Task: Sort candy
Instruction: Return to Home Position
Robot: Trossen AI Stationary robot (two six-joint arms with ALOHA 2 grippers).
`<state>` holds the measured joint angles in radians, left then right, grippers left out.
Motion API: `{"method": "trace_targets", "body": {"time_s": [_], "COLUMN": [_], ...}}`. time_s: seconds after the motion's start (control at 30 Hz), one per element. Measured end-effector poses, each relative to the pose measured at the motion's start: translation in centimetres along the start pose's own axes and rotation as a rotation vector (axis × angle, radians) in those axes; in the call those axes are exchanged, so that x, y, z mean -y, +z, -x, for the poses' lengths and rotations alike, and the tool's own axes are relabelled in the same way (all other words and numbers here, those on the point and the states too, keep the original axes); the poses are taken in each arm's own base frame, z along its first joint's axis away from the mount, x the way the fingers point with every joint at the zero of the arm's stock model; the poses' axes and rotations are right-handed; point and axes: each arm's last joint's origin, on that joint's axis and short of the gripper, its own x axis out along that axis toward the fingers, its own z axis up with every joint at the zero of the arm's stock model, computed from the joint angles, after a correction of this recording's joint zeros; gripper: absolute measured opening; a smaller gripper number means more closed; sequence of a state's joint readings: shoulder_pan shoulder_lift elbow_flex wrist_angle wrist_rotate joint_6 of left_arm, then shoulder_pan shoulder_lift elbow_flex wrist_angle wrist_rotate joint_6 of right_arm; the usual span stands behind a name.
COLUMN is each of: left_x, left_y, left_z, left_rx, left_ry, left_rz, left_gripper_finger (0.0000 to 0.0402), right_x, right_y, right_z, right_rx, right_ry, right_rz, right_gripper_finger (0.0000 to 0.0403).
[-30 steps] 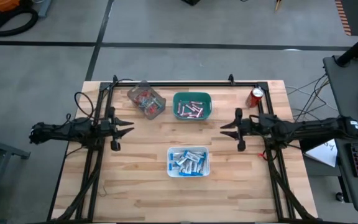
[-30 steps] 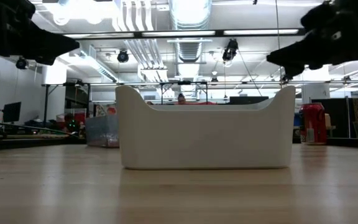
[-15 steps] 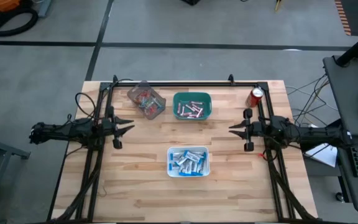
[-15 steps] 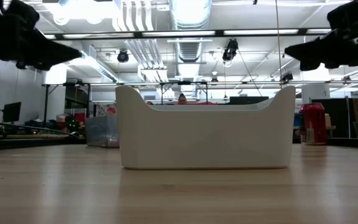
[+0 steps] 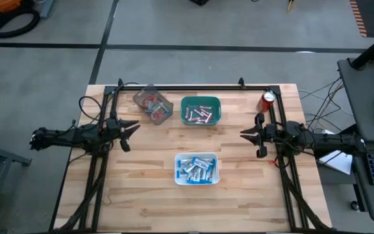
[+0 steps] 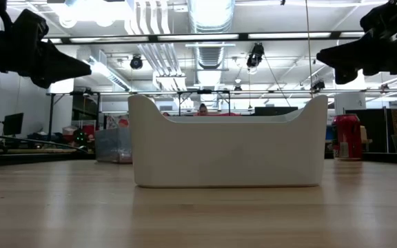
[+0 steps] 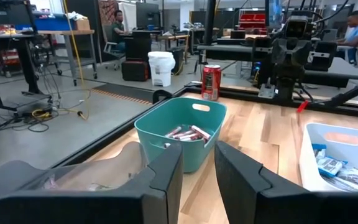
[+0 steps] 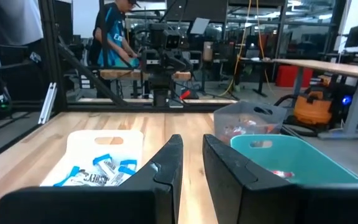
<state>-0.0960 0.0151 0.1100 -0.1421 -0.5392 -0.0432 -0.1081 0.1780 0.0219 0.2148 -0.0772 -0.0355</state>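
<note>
My left gripper [image 5: 134,128] and right gripper [image 5: 244,134] hang empty, fingers slightly parted. Blue-and-white wrapped candy packets [image 5: 197,168] lie jumbled at mixed angles, lower centre.

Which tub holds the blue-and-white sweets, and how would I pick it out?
On the wooden table, between the left gripper and the right gripper, stand three tubs. A clear tub and a green tub sit side by side near one edge; the third stands alone at the middle. It is the only white tub, holding blue-and-white packets.
</note>
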Motion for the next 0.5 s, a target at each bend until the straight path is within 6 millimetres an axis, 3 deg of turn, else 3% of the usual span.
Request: {"method": "trace_targets", "body": {"time_s": [0.33,0.5], "left_x": [0.03,0.03], "left_y": [-0.05,-0.05], "left_z": [-0.05,-0.06], "left_rx": [-0.006,-0.006], "left_ry": [0.0,0.0], "left_rz": [-0.004,-0.004], "left_gripper_finger": [0.0077,0.0077], "right_x": [0.0,-0.02], "right_y": [-0.02,-0.23], "right_z": [0.0,0.25], "right_rx": [-0.002,-0.001], "right_ry": [0.0,-0.006], "right_rz": [0.0,-0.097], "right_gripper_finger": [0.0057,0.0057]}}
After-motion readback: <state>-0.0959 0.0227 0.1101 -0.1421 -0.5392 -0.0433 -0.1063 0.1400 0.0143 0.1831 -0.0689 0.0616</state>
